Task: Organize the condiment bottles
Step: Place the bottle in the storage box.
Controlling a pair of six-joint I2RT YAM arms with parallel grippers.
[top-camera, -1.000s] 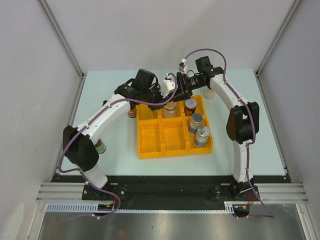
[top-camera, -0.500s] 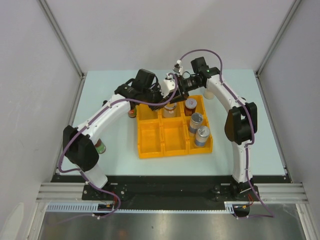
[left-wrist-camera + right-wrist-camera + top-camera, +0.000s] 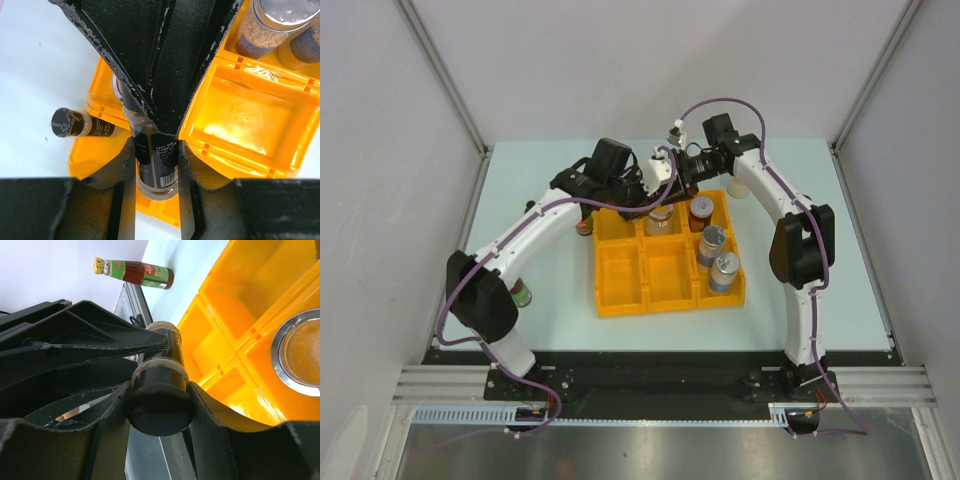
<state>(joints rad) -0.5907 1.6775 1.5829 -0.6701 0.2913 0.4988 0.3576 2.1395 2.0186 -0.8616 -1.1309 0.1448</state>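
While the left hand (image 3: pixel 156 146) clamps the spice jar (image 3: pixel 159 167), the right hand (image 3: pixel 160 402) grips its black cap (image 3: pixel 159 415).

The tray's (image 3: pixel 620 290) right column holds a far jar (image 3: pixel 700 212), middle jar (image 3: pixel 712 243) and near jar (image 3: pixel 724 272). A fourth jar (image 3: pixel 660 218) stands in the far middle compartment. An upright bottle (image 3: pixel 95 128) stands left of the tray; a raised bottle (image 3: pixel 157 160) hangs above its far edge.
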